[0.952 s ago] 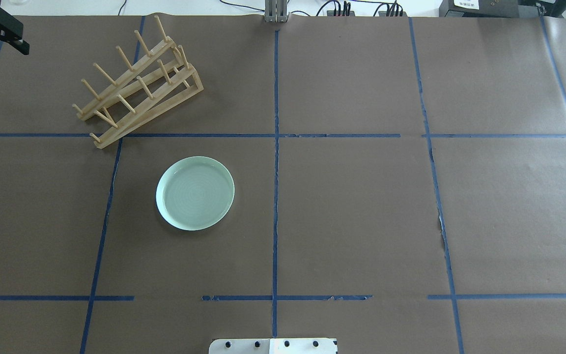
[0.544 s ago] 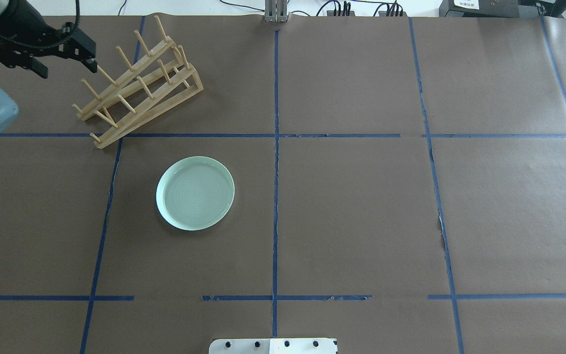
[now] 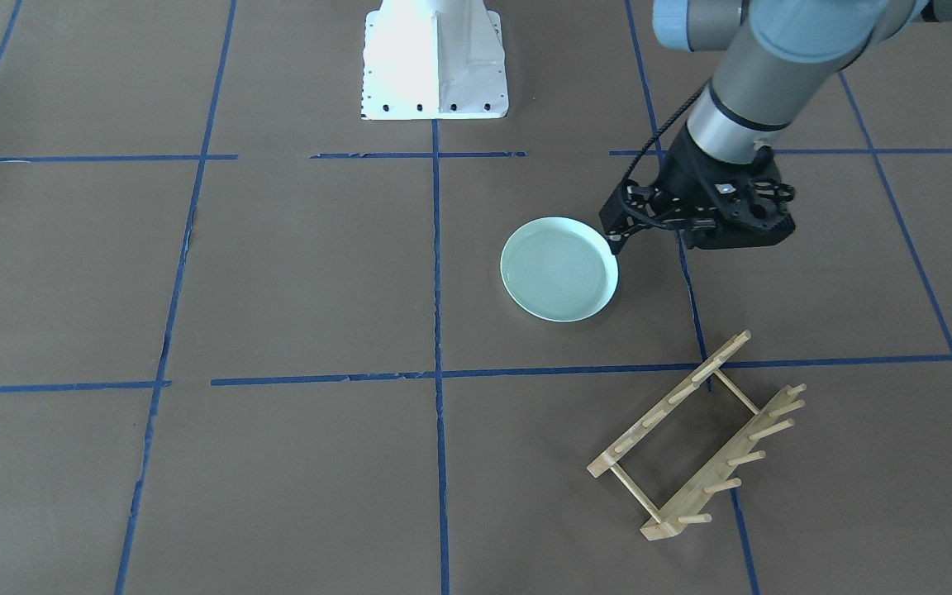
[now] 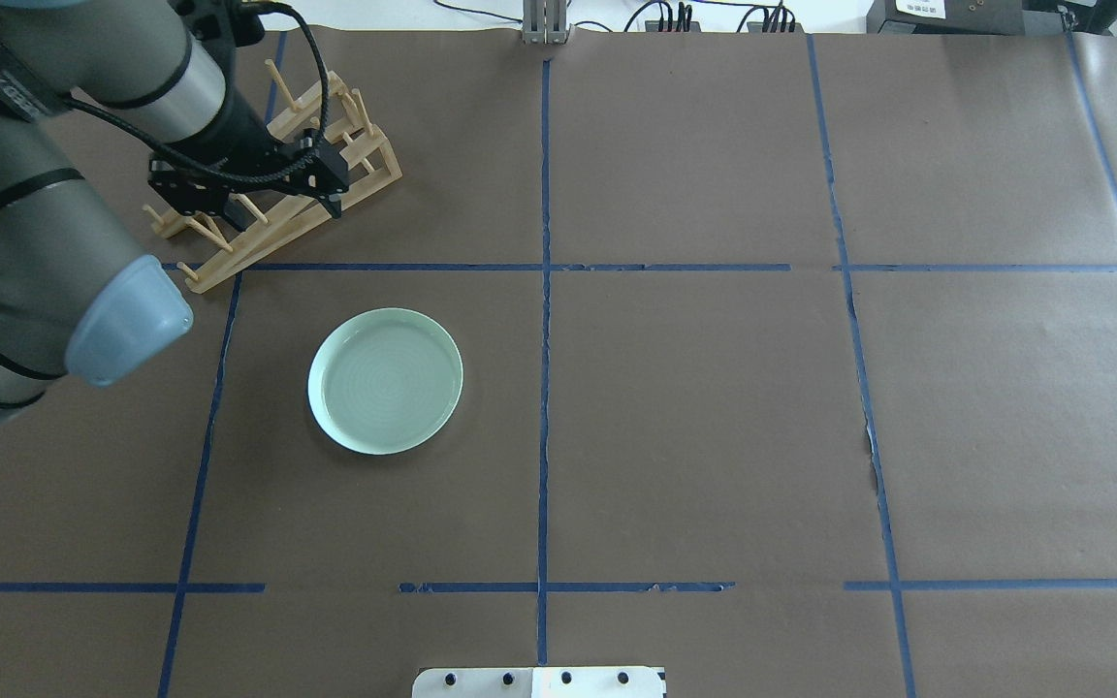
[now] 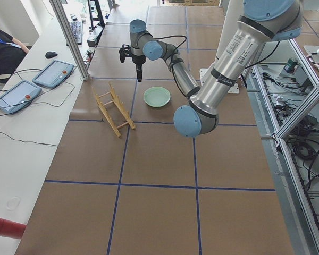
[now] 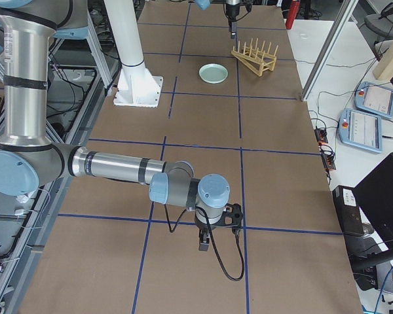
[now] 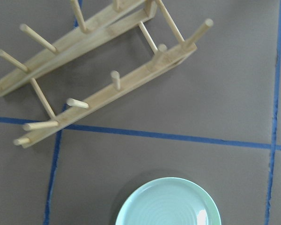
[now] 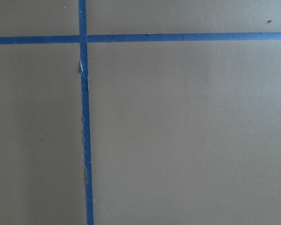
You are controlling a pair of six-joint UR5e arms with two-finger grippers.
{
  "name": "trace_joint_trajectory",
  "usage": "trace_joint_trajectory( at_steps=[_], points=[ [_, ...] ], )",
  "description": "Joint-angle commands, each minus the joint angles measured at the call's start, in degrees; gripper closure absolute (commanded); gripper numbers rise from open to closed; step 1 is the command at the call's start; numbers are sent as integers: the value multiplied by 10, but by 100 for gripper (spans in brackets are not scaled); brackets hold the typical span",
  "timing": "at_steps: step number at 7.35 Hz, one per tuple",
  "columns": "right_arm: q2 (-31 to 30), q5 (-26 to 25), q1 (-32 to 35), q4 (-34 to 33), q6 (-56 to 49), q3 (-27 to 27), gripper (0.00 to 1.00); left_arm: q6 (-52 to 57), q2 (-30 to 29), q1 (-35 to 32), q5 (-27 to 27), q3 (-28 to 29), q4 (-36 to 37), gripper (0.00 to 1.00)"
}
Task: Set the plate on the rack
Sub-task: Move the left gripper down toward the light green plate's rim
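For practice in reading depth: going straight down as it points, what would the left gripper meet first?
Probably bare table between the rack and the plate; the left gripper hangs high, so depth is unclear.

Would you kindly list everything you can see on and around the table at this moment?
plate: one, pale mint green, flat on the table, apart from the rack.
rack: one, light wood, far left part of the table, no plate in it.
table: one, brown paper with a blue tape grid.
tablets: two, grey, on the white side bench.
red cylinder: one, lying on that bench.
base plate: one, white, at the robot's table edge.
left gripper: one, black, above the table between rack and plate, holding nothing; jaws open.
right gripper: one, black, over paper and tape, far from both; jaws unclear.
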Motion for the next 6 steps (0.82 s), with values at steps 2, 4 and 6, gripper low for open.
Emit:
trace_joint_trajectory(
  at_steps=[2, 4, 6],
  points=[
    [0, 0, 1, 0, 0, 0, 0, -22, -27, 85, 84, 24, -3, 0],
    [0, 0, 1, 0, 0, 0, 0, -38, -31, 120, 127, 55, -21, 0],
    [0, 0, 0, 0, 0, 0, 0, -48, -36, 130, 130, 57, -25, 0]
  ],
)
